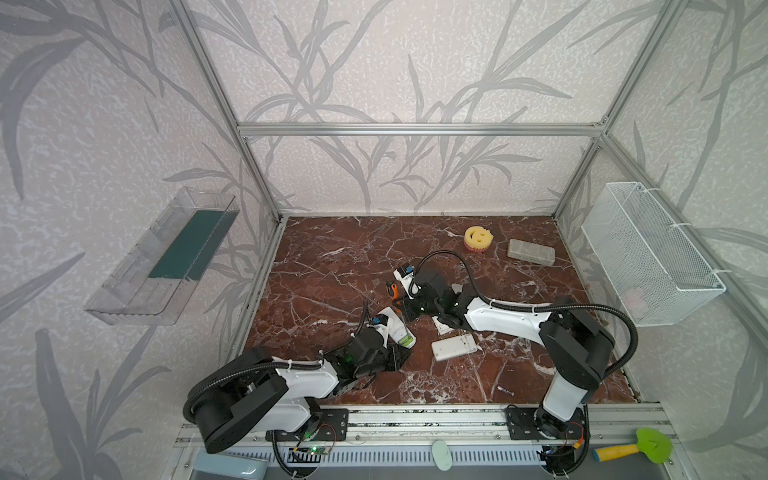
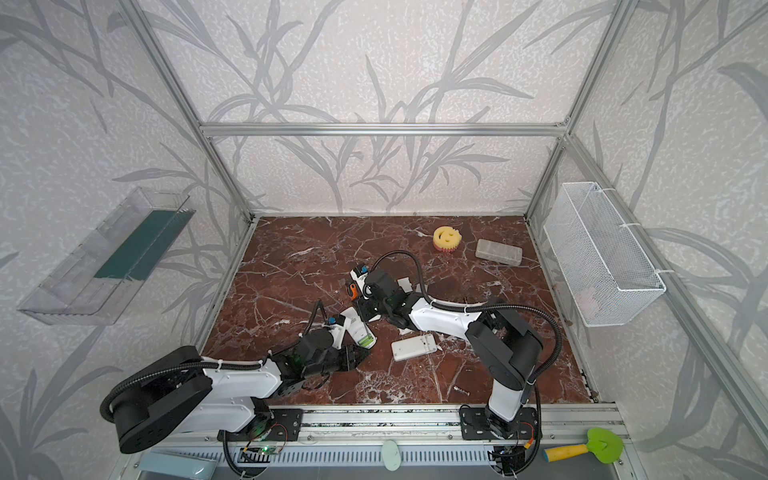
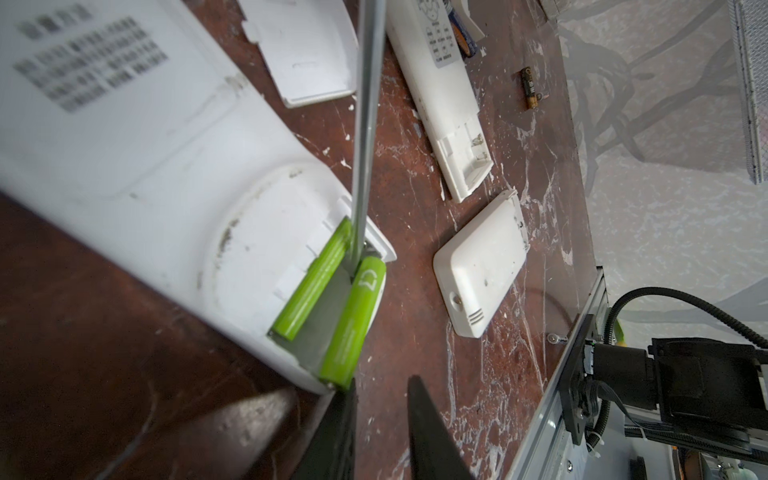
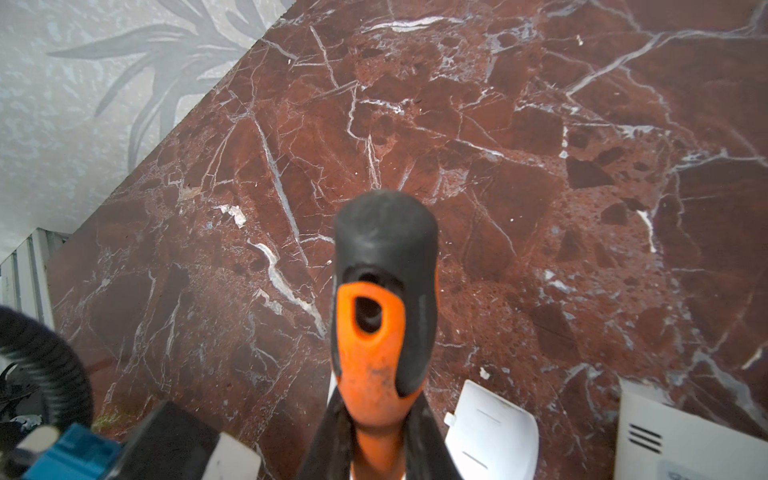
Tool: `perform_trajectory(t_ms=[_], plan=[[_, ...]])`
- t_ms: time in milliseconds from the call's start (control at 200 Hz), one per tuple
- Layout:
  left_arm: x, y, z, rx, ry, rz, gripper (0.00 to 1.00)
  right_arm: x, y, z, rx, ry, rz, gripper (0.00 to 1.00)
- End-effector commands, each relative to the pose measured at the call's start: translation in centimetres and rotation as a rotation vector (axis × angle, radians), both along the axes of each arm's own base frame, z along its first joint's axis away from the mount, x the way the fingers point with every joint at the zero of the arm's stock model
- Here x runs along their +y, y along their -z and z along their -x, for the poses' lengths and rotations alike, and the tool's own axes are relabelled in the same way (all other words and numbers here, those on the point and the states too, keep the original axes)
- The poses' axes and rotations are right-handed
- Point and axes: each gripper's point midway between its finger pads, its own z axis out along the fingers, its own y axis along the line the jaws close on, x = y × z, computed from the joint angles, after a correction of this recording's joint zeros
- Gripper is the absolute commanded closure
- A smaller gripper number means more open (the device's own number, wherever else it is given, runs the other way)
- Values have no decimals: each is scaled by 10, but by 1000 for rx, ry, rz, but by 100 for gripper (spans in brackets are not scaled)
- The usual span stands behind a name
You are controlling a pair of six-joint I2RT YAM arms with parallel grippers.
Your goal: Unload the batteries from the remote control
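You have: one dark slim battery [image 3: 530, 87] out on the red marble tabletop [image 3: 104, 332]; two lime-green cylindrical batteries [image 3: 353, 324] left in the open bay of the white plastic remote [image 3: 166, 166]; right gripper [image 4: 376, 453] clamped on the orange-handled screwdriver [image 4: 382, 311]; left gripper [image 3: 380, 399] parted, empty.

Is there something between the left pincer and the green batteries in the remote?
Only the screwdriver: its metal shaft crosses the open compartment of the remote, and its tip sits between the two green batteries. The right pincer holds its handle. The battery ends nearest the left pincer are uncovered, with nothing visible in front.
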Motion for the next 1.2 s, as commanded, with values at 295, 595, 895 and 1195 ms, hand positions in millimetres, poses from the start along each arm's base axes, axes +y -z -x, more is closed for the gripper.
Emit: perform_trajectory(t_ms=[295, 595, 895, 1195], plan=[[30, 2, 4, -27, -67, -90, 73, -7, -4, 7, 12, 0, -28, 100], [35, 6, 8, -19, -66, -102, 73, -11, -18, 11, 1, 5, -57, 100], [22, 20, 9, 22, -17, -118, 76, -10, -27, 17, -39, -20, -93, 100], [16, 21, -6, -3, -45, -134, 77, -12, -24, 23, -31, -37, -102, 100]])
